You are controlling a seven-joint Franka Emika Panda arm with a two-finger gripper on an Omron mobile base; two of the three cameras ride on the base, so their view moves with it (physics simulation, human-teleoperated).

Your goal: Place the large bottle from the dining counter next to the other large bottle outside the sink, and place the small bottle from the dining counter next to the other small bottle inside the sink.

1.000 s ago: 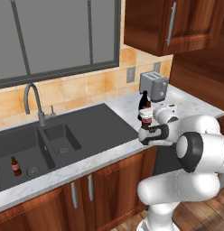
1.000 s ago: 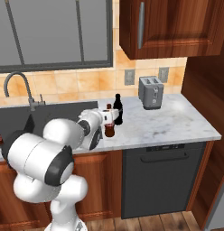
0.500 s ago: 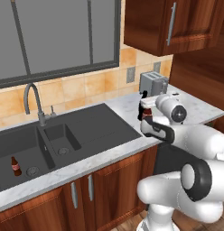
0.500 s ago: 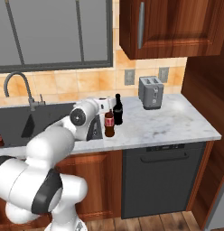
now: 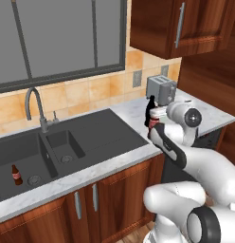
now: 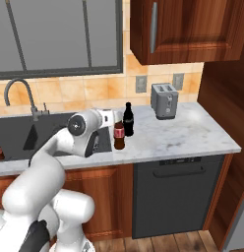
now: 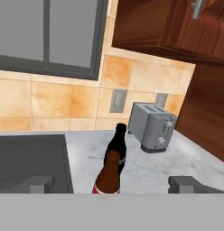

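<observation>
The large bottle [image 6: 119, 136], brown with a red label, stands upright on the marble worktop right of the sink [image 5: 105, 130]. The other large bottle [image 6: 128, 119], glossy black, stands just behind it, close beside it. My gripper [image 7: 113, 184] is open, its fingertips [image 7: 41, 183] wide apart on either side of the brown bottle [image 7: 109, 173] and not touching it. From the base views the gripper [image 6: 113, 123] hovers at the bottle's neck, on its front side. The other small bottle [image 5: 16, 174] stands inside the left basin. The dining counter and its small bottle are out of view.
A chrome toaster [image 6: 164, 101] sits at the back of the worktop by the wall. A curved tap [image 5: 35, 107] rises behind the sink. Wooden wall cabinets [image 6: 168, 29] hang above. Bare marble [image 6: 193, 133] stretches to the right of the bottles.
The arm has swung its elbow round and the hand has drawn back and up from the brown bottle, which stays standing beside the black one. The jaws remain wide.
</observation>
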